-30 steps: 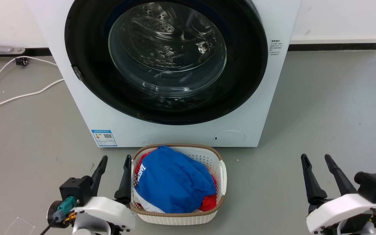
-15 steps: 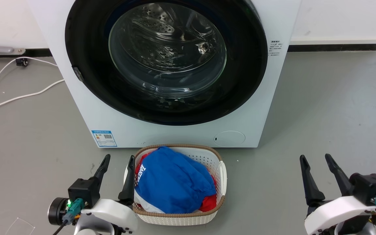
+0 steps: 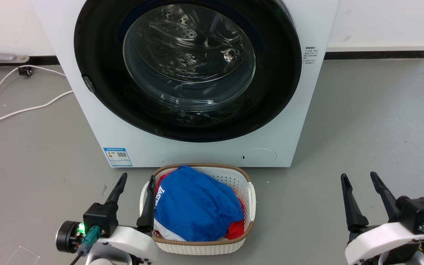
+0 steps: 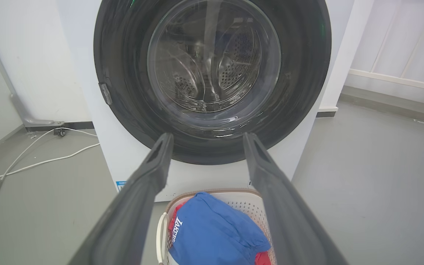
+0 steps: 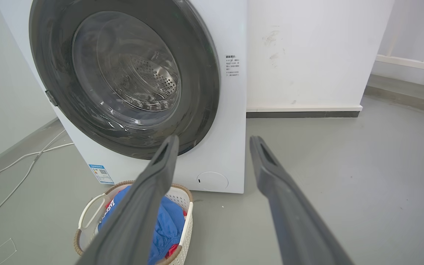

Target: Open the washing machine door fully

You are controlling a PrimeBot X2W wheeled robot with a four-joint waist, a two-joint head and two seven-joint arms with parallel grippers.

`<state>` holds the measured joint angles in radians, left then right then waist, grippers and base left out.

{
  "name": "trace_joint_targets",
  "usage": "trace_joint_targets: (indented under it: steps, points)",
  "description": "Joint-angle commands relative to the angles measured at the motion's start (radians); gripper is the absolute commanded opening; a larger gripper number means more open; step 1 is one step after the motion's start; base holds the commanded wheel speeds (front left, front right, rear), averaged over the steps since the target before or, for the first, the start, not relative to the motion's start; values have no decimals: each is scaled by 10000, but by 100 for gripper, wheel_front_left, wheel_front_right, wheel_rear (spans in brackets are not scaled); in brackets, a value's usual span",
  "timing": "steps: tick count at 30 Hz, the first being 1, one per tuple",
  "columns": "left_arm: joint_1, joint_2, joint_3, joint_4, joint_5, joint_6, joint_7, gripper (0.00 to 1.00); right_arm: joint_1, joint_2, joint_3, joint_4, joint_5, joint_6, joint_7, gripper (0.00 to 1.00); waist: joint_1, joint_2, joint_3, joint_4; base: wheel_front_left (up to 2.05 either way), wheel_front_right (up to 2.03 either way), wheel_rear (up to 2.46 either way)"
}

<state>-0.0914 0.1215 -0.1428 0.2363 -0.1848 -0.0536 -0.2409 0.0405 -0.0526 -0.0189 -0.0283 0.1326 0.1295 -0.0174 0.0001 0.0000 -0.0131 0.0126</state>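
So, the blue shirt (image 3: 193, 206) in the basket (image 3: 251, 195) just right of the left claw (image 3: 137, 177) says "Lakers", red clothes (image 3: 234, 230) underneath. Left claw and right claw (image 3: 358, 175) both gape wide, gripping nothing. The door (image 3: 188, 68) of the washer (image 3: 197, 152) sits closed ahead of them; its blue sticker (image 3: 117, 156) is unreadable.

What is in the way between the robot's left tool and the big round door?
The laundry basket full of clothes sits on the floor right in front of the washing machine, beside the left tool. It lies lower than the washing machine door, so the way up to it looks free.
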Motion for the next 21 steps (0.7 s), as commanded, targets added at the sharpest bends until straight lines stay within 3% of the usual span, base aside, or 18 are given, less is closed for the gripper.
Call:
trace_joint_targets:
  steps: [1, 14, 15, 16, 17, 21]
  points:
    - [-143, 31, 23, 6, 238, -25, -87, 100, 0, 30, 1, -28, -186, 19, -78, 100, -1, 0, -2, 1, 0, 0, 0]
    - [-149, -116, 150, 353, 626, -134, -246, 100, 85, 37, 11, 25, -396, 11, -211, 100, -1, 0, -41, -4, 0, 0, 0]
    - [-158, -127, 165, 358, 609, -150, -246, 100, 85, 37, 3, 41, -295, 11, -220, 75, -1, 0, -40, -5, 0, 0, 0]
    - [-165, -139, 175, 377, 606, -163, -246, 100, 84, 37, -5, 56, -234, 11, -214, 23, -1, 0, -40, -5, 0, 0, 0]
    - [-172, -156, 193, 388, 586, -172, -246, 100, 77, 37, -3, 60, -220, 11, -218, 0, -1, 0, -38, -3, 0, 0, 0]
    - [-178, -176, 215, 430, 623, -178, -246, 100, 69, 36, 4, 98, -58, 11, -217, 0, -1, 0, -39, -4, 0, 0, 0]
